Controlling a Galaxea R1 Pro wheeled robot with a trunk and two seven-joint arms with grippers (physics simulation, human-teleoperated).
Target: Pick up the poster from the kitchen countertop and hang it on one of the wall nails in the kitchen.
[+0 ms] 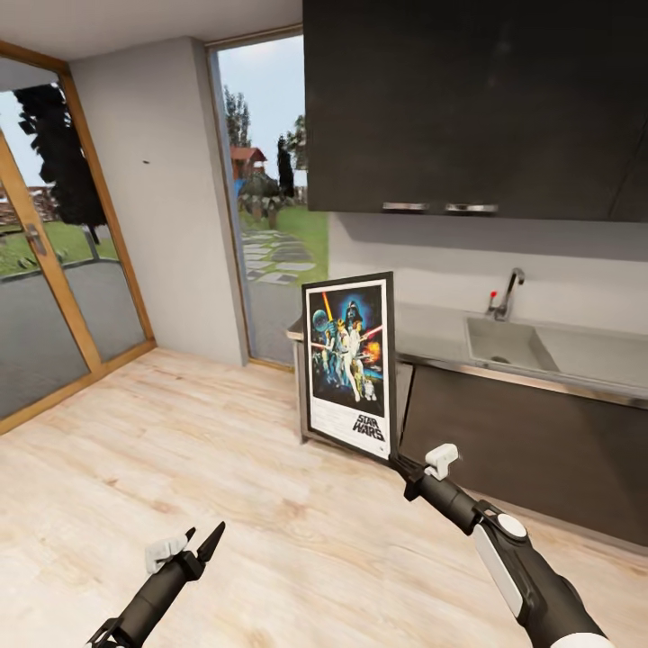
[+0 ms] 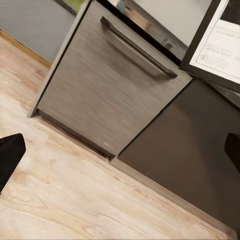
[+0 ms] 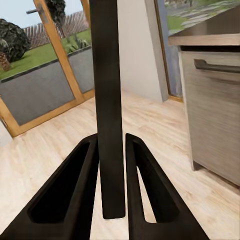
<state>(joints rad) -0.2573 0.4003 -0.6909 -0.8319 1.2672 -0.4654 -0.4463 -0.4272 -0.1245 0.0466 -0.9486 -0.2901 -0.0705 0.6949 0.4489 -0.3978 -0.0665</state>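
The poster [image 1: 351,364] stands upright in the air in front of the end of the kitchen countertop [image 1: 432,331], its black frame and Star Wars logo facing me. My right gripper [image 1: 398,461] is shut on its lower right corner. In the right wrist view the poster's edge [image 3: 107,75] runs as a dark strip between the two fingers of the right gripper [image 3: 111,145]. My left gripper [image 1: 202,544] hangs low over the floor, open and holding nothing; the left wrist view has its fingertips [image 2: 10,160] far apart. A small dark nail-like dot [image 1: 145,163] sits on the grey wall.
Dark upper cabinets [image 1: 468,99] hang over the counter with its sink [image 1: 508,346] and faucet [image 1: 508,292]. A steel-fronted appliance [image 2: 100,80] ends the cabinet row. A wood-framed glass door [image 1: 54,279] is at left, a tall window [image 1: 270,207] beside the wall. Pale wood floor [image 1: 180,450] lies open.
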